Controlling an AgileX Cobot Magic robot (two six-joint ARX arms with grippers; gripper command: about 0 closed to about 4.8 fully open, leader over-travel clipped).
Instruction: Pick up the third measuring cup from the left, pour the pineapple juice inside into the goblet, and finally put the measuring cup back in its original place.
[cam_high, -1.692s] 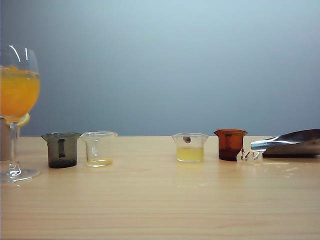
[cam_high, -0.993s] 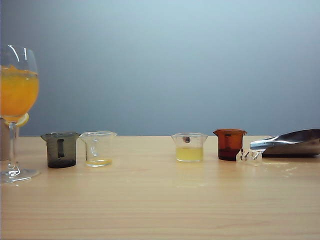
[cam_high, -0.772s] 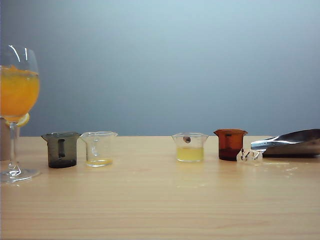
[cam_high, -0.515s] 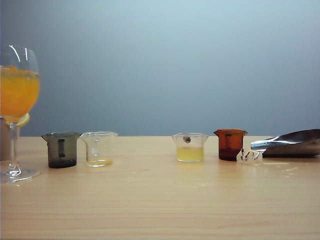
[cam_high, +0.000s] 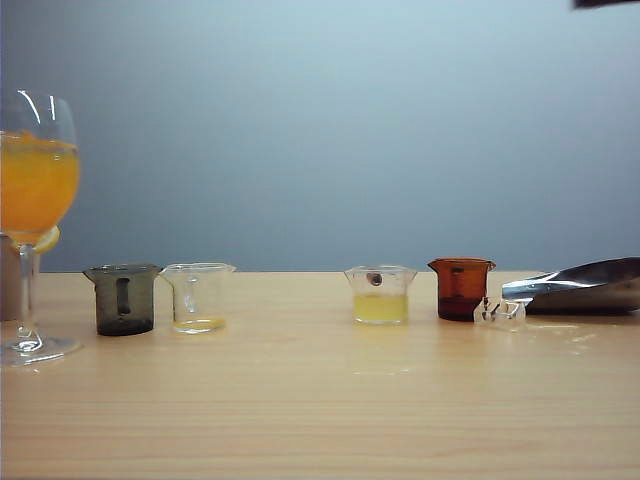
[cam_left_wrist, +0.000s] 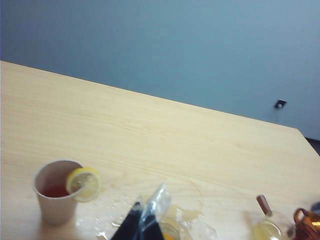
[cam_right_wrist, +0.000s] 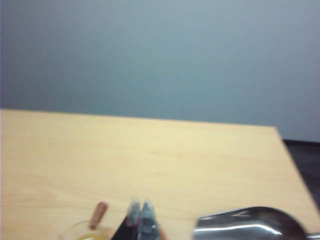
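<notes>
- Pale-yellow pineapple juice (cam_high: 380, 308) sits in the third measuring cup (cam_high: 380, 294), upright mid-bench, goblet (cam_high: 36, 215) far left.
- Right end effector (cam_right_wrist: 140, 210) pressed together above the cup: spread it before descending; grip the wall level.
- Left end effector (cam_left_wrist: 148, 210) pressed together, empty.
- Light wood bench (cam_high: 320, 400), grey-blue wall.

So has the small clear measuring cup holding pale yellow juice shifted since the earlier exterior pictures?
No. The small clear measuring cup sits in the same spot, just left of the amber cup on the wooden table.
</notes>
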